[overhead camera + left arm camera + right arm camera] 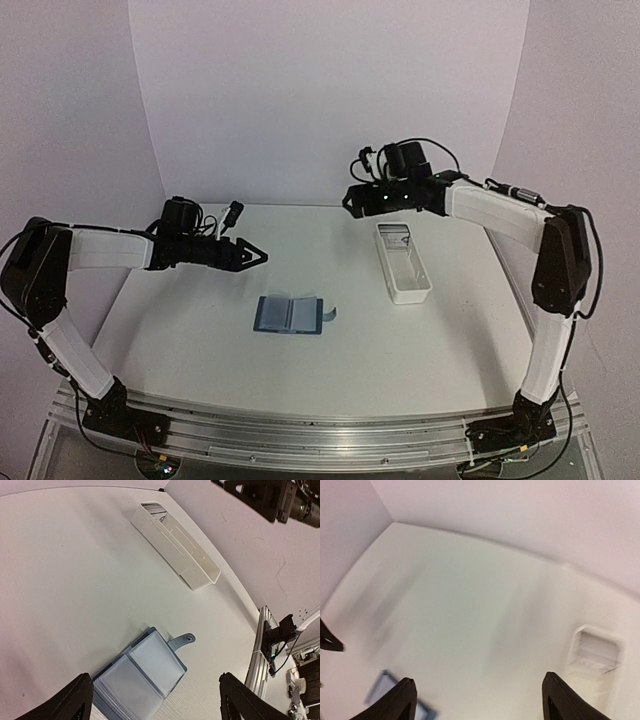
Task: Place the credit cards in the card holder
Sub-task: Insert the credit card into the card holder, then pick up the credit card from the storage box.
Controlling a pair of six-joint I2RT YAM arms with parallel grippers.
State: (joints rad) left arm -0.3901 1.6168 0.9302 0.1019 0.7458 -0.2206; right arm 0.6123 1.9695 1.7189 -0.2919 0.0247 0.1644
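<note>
Left pincer (262,257) gapes empty, opened card holder (290,314) just below it on the desk (200,345), right pincer (349,203) equally spread beside the tray (412,285) of credit cards (156,509), so card-fetching looks barely begun and calls for a descent into that tray.

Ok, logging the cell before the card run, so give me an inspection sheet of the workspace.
Surface: white table, no spills seen.
Job's things: dark-blue folding card holder lies open, pale pages up; long white rectangular tray to its right, seemingly cards stacked at its far end.
Clutter: nothing seen.
Grippers: left gripper and right gripper open, empty, off the table.
Cables: black leads on both wrists, none on the table.
Surroundings: plain white backdrop walls.
</note>
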